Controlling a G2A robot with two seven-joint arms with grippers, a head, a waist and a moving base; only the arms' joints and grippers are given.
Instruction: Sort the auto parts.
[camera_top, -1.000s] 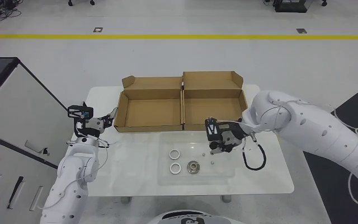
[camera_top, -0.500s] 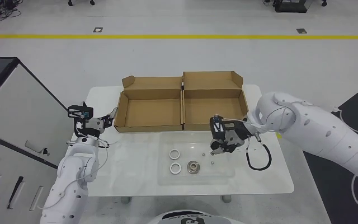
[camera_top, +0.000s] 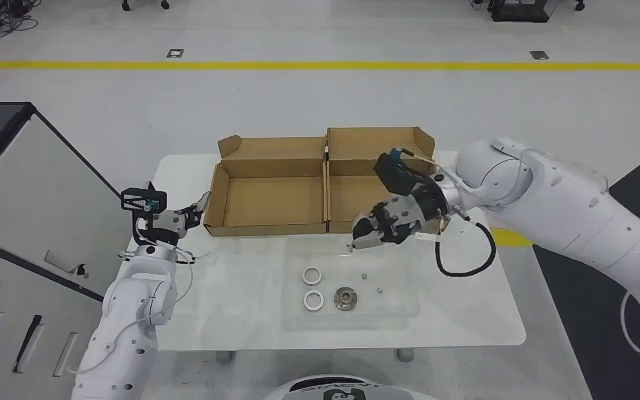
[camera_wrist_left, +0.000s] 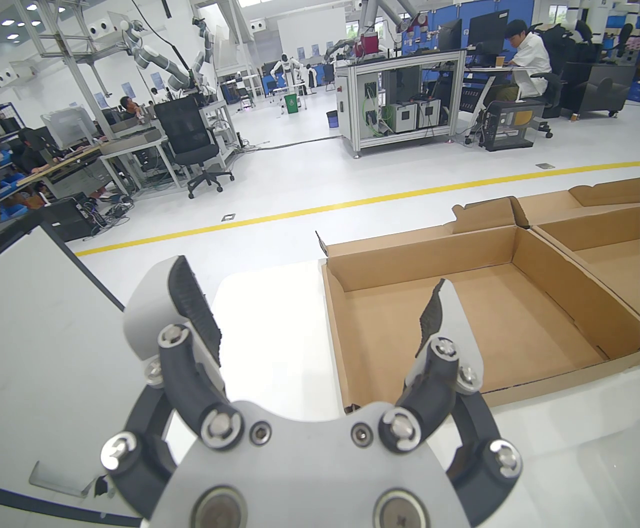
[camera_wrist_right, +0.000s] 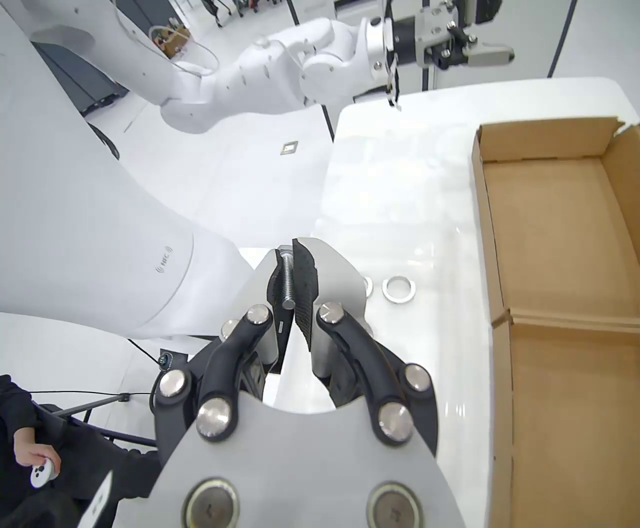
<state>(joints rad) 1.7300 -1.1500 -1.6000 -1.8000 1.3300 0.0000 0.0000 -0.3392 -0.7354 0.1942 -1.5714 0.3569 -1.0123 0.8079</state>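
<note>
your right claw (camera_wrist_right: 291, 265) pinches a bolt (camera_wrist_right: 286, 285) lengthwise, above the table (camera_top: 250, 290) by the right box's (camera_top: 365, 200) near wall, likely for dropping inside; your left claw (camera_wrist_left: 310, 282) hangs spread, empty, left of the left box (camera_top: 265, 200).

White, rounded shells on left arm (camera_top: 135, 310) and right arm (camera_top: 560, 205); black cable (camera_top: 462, 268) looped at 5 o'clock of the right wrist. Grey plate, black links, silver screws (camera_wrist_right: 214, 416), ribbed black pads (camera_wrist_right: 306, 287) on left gripper (camera_wrist_left: 315, 300) and right gripper (camera_wrist_right: 289, 272) alike. Small grey mark (camera_wrist_right: 165, 261) on one shell.
</note>
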